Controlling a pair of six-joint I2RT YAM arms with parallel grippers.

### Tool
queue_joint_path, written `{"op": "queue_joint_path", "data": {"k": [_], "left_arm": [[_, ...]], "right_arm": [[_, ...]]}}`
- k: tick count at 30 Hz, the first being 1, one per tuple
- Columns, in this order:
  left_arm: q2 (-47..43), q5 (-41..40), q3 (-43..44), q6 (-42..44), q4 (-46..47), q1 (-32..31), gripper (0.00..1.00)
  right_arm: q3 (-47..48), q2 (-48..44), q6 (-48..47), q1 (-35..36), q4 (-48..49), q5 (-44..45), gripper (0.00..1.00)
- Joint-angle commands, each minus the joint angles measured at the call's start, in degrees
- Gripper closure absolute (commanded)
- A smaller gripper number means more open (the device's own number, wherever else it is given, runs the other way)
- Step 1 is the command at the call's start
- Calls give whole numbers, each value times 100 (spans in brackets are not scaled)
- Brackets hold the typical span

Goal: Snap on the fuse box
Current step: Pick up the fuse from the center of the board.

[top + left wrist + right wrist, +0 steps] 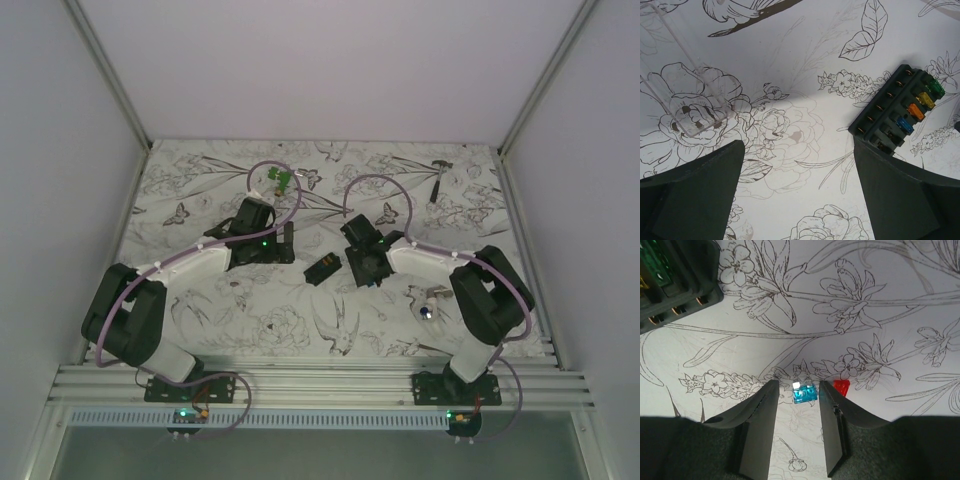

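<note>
Right tool [797, 386] astride blue fuse [805, 393], slim gaps, fuse box [675, 280] well apart

Right claw [798, 386] astride blue fuse [805, 393], perhaps touching, red piece [842, 386] beside

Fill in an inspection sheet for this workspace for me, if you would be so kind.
Surface: floral-print cloth, flat.
Job's things: fuse box, uncovered, coloured fuses seated; clear cover lying apart.
Clutter: hammer, green piece, silver part with blue dot, loose red fuse.
Grippers: left gripper open, holding nothing; right gripper closing, straddling blue fuse.
Cables: purple cables looping over both arms.
Surroundings: white walls; metal frame rails.
</note>
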Motion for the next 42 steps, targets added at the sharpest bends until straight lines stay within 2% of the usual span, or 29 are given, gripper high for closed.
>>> {"op": "queue_joint_path", "data": {"k": [1,8,22,30,37,42], "left_arm": [[45,111,16,-78,-52,34,4],[141,193,48,-109,-48,35,4],[121,231,43,-140,-55,36,4],[133,254,44,-157,-53,42,4],[138,274,44,-170,-51,37,4],[119,367,58,-196,-47,43,4]], "right_arm": [[147,102,-73,-70,98,-100,56],[24,-41,67,-55,-114,-257,59],[-113,-191,546,-59,-324,155,61],[-198,-241,612,-58,-334,21,62],[-207,-171,642,-60,-311,-15,67],[-250,-195,642,-61,-273,-48,74]]}}
